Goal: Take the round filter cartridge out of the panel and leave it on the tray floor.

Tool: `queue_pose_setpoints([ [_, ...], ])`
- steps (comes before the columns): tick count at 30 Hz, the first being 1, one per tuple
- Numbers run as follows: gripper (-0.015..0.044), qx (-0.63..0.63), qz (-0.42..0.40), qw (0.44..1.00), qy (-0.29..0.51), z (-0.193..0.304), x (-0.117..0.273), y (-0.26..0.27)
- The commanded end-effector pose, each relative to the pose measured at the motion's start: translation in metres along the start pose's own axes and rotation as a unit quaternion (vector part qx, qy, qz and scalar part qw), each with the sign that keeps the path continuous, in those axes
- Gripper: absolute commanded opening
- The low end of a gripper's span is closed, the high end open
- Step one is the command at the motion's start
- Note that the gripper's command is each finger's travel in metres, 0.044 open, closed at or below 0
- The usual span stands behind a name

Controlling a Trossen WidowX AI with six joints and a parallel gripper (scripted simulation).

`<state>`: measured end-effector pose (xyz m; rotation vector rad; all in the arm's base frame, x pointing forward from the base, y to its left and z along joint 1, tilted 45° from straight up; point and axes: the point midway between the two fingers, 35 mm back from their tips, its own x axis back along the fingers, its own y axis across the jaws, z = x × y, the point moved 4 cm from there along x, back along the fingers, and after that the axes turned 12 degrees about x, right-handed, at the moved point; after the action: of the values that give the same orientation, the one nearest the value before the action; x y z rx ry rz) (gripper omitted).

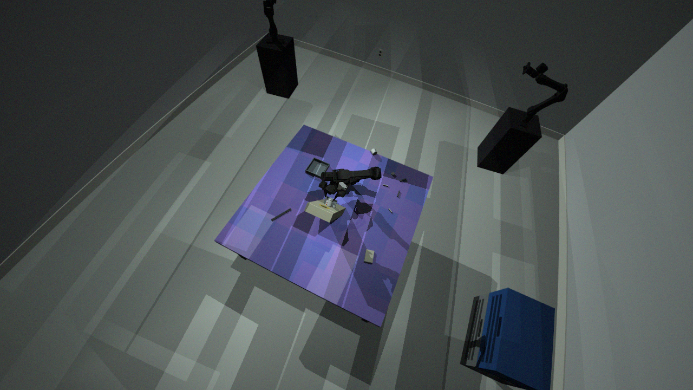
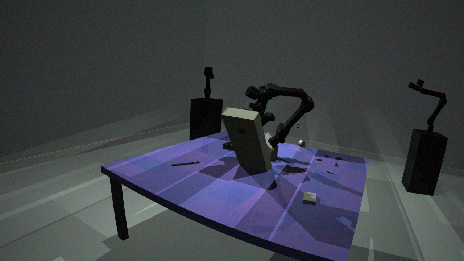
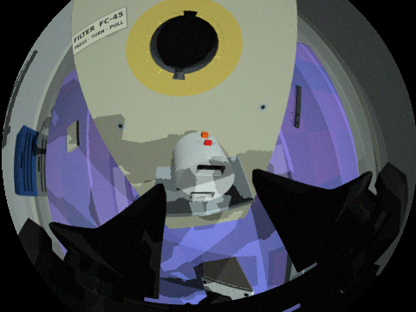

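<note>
The white filter cartridge (image 1: 328, 201) (image 3: 192, 158) is out of the round hole (image 3: 186, 43) of the beige service panel (image 1: 319, 210) (image 2: 248, 143) (image 3: 269, 65). It lies on a grey ledge (image 3: 244, 182) low on the panel's face, its two slots facing the wrist camera and red and orange marks on its side. My gripper (image 1: 329, 196) (image 3: 208, 183) is open and empty, with its fingertips to either side of the cartridge in the wrist view; the remaining gap in depth is unclear. The dark-rimmed tray (image 1: 312, 174) (image 2: 227, 146) stands beyond the panel. The panel hides my fingertips in the exterior view.
A dark bar (image 1: 281, 214) (image 2: 185, 163) (image 3: 297, 106) and a beige block (image 1: 369, 256) (image 2: 309, 198) (image 3: 73, 136) lie on the table on opposite sides of the panel. A white cylinder (image 1: 373, 151) (image 2: 301, 143) is at the far edge, with several small parts near the arm's base.
</note>
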<state>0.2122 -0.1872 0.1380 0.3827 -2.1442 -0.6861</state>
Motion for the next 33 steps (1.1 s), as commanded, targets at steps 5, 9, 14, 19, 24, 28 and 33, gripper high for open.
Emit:
queue_pose_setpoints([
  [5, 0.0305, -0.005, -0.005, 1.000, 0.000, 0.002, -0.015, 0.002],
  [9, 0.0305, -0.005, -0.005, 1.000, 0.000, 0.003, -0.022, 0.002],
  [14, 0.0305, -0.005, -0.006, 1.000, -0.001, 0.003, -0.027, 0.003],
  [19, 0.0278, -0.001, -0.003, 1.000, 0.000, 0.001, -0.024, 0.001],
  [24, 0.0245, -0.001, -0.003, 1.000, 0.000, 0.001, -0.024, 0.001],
  [28, 0.0218, -0.001, -0.003, 1.000, 0.000, 0.001, -0.024, 0.001],
  [33, 0.0165, -0.001, -0.003, 1.000, 0.000, 0.001, -0.024, 0.001],
])
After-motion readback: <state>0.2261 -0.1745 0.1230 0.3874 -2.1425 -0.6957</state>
